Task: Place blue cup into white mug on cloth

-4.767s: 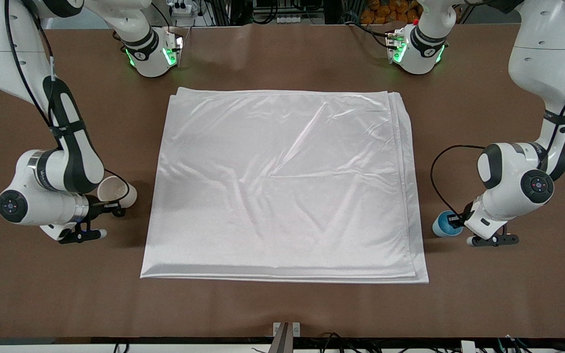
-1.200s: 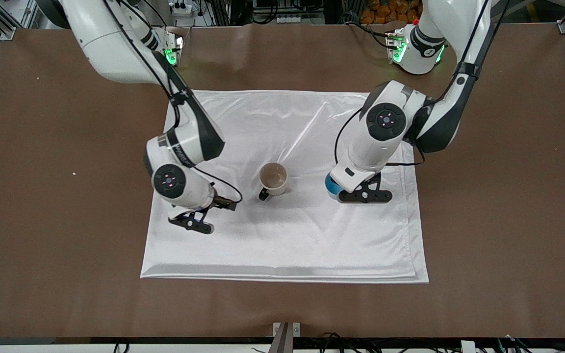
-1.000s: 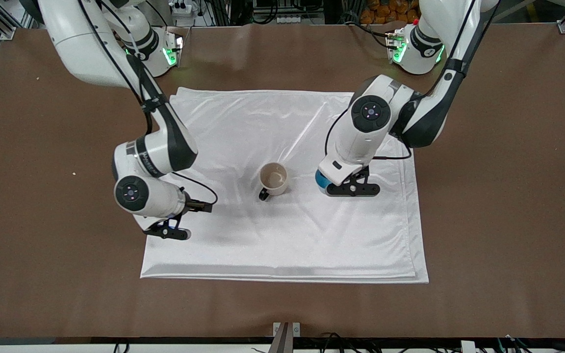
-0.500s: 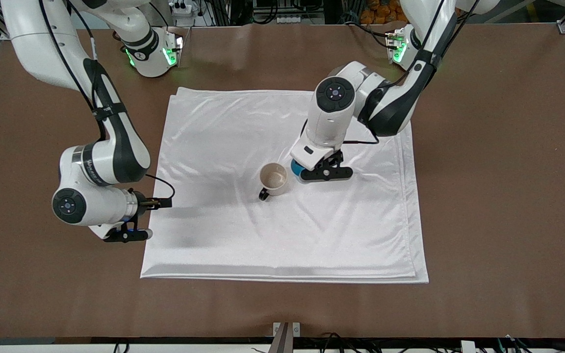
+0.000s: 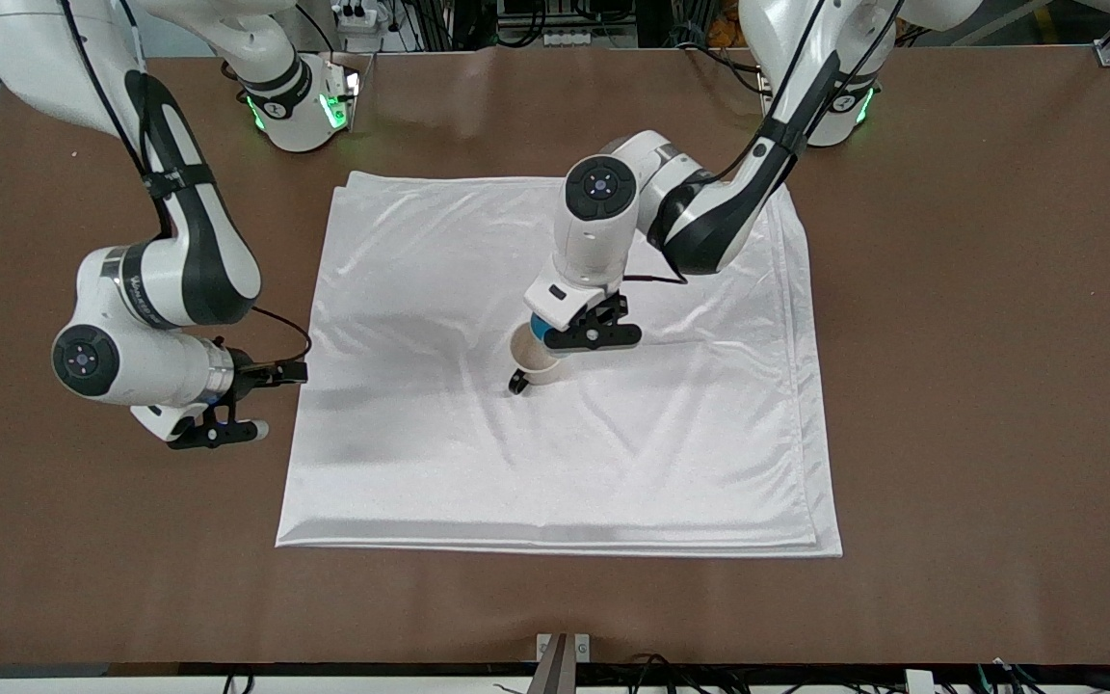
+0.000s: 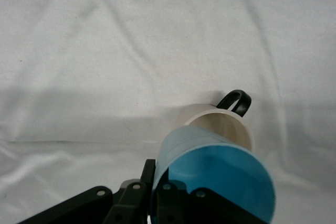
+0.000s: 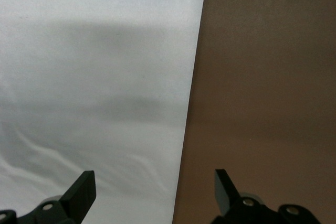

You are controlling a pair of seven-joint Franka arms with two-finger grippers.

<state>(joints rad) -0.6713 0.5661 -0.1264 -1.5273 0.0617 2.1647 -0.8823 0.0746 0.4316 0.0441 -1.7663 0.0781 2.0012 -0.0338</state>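
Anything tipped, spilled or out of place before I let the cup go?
Nothing stands out. The white mug stands upright on the cloth, empty, handle intact. The left claw holds the blue cup just over the mug's mouth. The cloth is only lightly wrinkled. The right claw waits open over the cloth's edge.

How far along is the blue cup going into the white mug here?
Done: the left gripper has the blue cup grasped and lifted. In hand: it holds the cup over the white mug, which stands on the cloth. Left: lowering and release. The right gripper, open, waits over the table by the cloth's edge.
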